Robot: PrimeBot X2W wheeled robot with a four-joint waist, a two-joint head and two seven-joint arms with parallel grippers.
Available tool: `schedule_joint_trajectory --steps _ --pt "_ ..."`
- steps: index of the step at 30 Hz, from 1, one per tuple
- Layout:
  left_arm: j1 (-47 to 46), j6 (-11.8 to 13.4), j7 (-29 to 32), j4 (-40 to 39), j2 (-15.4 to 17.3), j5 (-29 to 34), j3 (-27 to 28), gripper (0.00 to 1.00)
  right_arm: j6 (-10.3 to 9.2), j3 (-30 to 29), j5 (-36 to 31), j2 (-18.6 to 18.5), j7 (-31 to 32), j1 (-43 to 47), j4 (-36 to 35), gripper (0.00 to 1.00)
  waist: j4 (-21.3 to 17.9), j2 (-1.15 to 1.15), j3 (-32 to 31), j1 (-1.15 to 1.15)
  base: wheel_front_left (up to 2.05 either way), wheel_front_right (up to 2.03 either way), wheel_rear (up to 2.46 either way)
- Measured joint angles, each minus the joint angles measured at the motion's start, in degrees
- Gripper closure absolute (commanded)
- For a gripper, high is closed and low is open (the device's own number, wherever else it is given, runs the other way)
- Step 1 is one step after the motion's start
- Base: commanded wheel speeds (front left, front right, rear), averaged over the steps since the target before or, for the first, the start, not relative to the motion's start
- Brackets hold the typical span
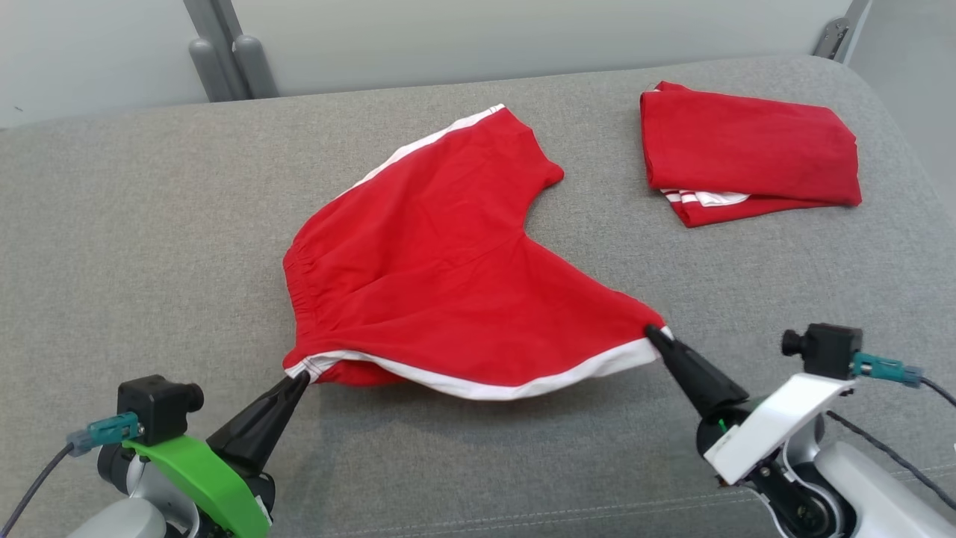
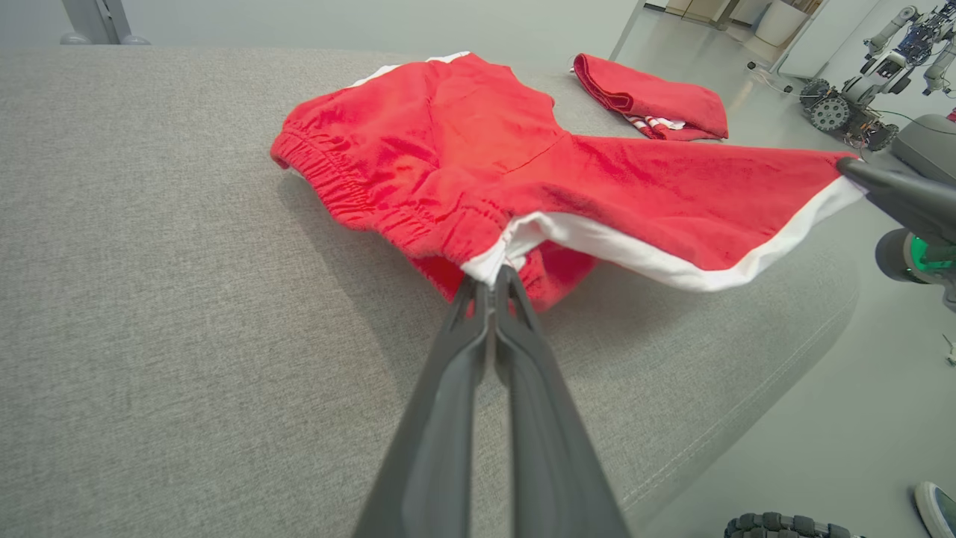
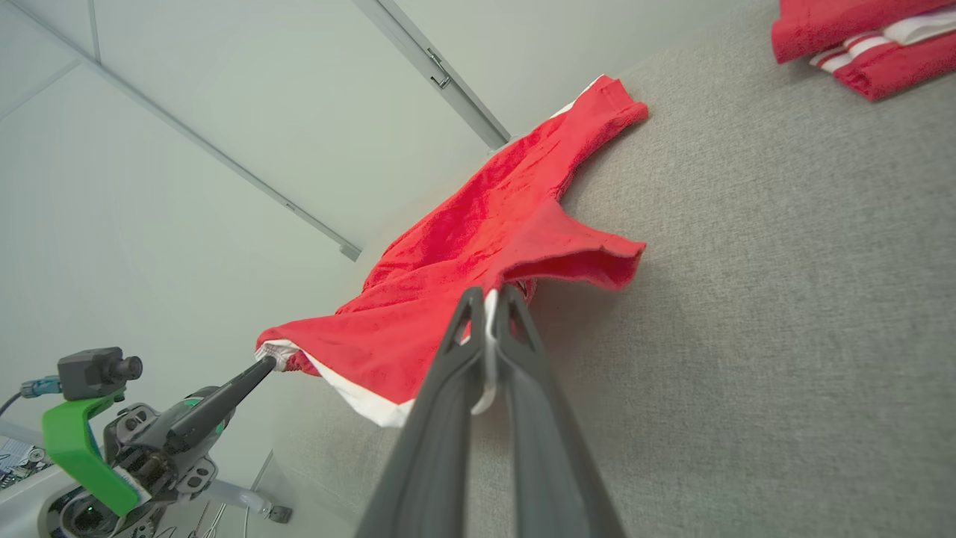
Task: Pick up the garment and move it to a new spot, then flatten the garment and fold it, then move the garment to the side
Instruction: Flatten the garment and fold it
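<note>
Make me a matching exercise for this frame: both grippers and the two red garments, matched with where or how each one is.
1 left gripper
2 right gripper
3 shorts
4 folded garment

A lies apart, far right
B shut on the waistband corner
C shut on the leg-hem corner
D stretched between both grippers

Pairs: 1-B, 2-C, 3-D, 4-A

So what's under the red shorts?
Where the red shorts are lifted at the near hem: shadowed grey cushion. Their far half lies on it, hiding what's beneath.
</note>
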Motion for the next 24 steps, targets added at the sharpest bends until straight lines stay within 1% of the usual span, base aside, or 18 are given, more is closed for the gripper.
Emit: schedule_joint_trajectory --steps 5,8,13,17,20,24 --pt "1.3 0.0 0.0 -1.2 -0.7 0.0 3.2 1.00 0.00 -2.6 -0.3 -2.5 -1.8 0.6 -1.2 1.00 0.0 0.00 0.1 0.00 0.00 0.00 0.00" --pt "1.3 0.0 0.0 -1.5 -1.2 0.6 3.8 1.00 0.01 -4.2 -0.4 -3.1 -2.7 0.6 -1.5 1.00 0.3 0.00 0.5 0.00 0.00 0.00 0.00" --pt "1.1 0.0 0.0 -2.1 -1.7 1.9 5.6 1.00 0.01 -4.8 -0.2 -2.9 -3.0 0.3 -1.2 1.00 1.0 0.00 1.6 0.00 0.00 0.00 0.00" --pt "0.6 0.0 0.0 -2.3 -2.8 1.9 7.5 1.00 0.01 -4.9 0.6 -1.7 -2.9 -1.2 -0.5 1.00 1.4 0.00 2.7 0.00 0.00 0.00 0.00" --pt "-0.6 0.0 0.0 -2.5 -4.0 1.4 8.4 1.00 0.00 -5.6 1.1 -1.0 -2.8 -3.8 0.0 1.00 1.7 0.00 3.8 0.00 0.00 0.00 0.00" --pt "-3.0 0.0 0.0 -2.4 -4.4 1.5 7.6 1.00 0.01 -6.5 1.1 -1.1 -2.1 -8.6 0.6 1.00 1.9 0.00 5.7 0.00 0.00 0.00 0.00"
